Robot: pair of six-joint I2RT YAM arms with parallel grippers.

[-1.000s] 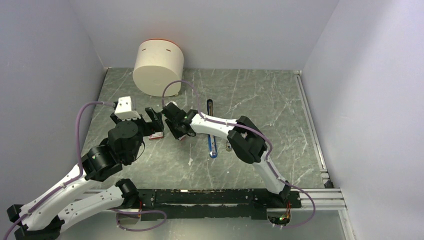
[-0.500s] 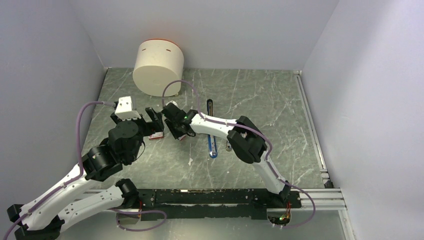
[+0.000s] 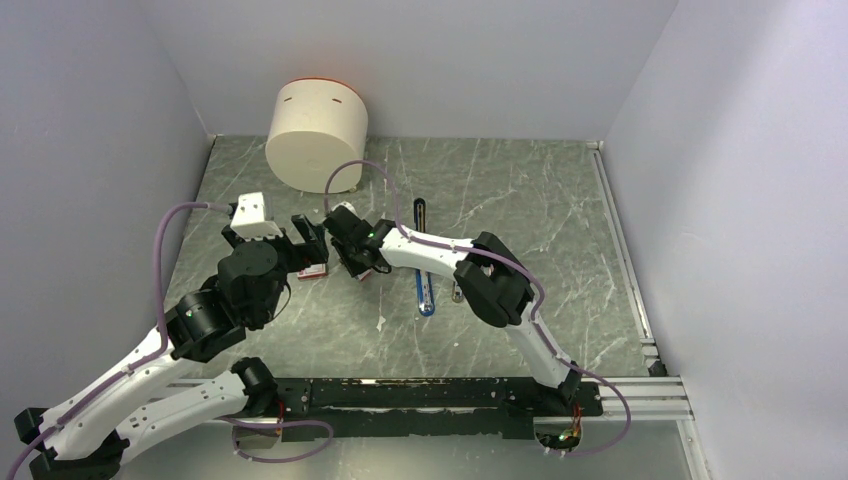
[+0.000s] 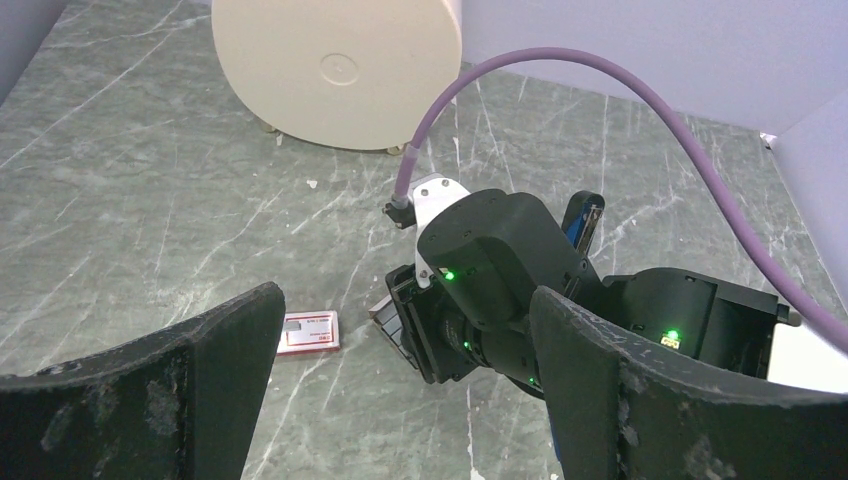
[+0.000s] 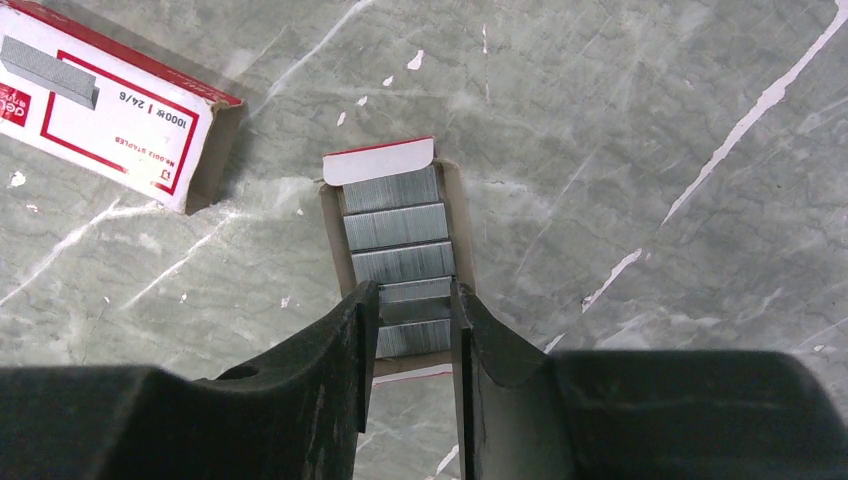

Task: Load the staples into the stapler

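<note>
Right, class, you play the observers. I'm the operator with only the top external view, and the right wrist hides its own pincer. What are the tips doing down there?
Observer: The right pincer straddles one staple block in a row of blocks, and its tips seem to press on the block's two ends.
Operator: Are the blocks loose on the table?
Observer: No, they lie side by side in an open cardboard tray.
Operator: And the left pincer?
Observer: The left pincer stands wide open and holds nothing.
</note>
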